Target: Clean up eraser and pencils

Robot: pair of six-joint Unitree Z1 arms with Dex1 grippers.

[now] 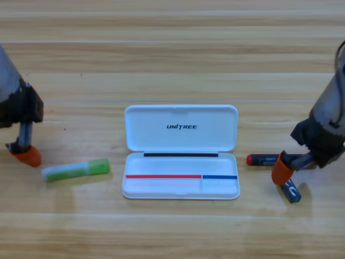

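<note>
Right gripper low over the red pencil, orange tip just above the eraser; jaw gap hidden, can't tell. Left gripper down near the green pencil, apparently not touching, gap also unreadable. White case open between them.

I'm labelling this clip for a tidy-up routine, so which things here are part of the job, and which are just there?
Part of the job:
- eraser
- red pencil
- green pencil
- open white case, the likely place to put them
- right gripper, down over the red pencil and eraser
- left gripper, down left of the green pencil

Just there:
- wooden table
</note>
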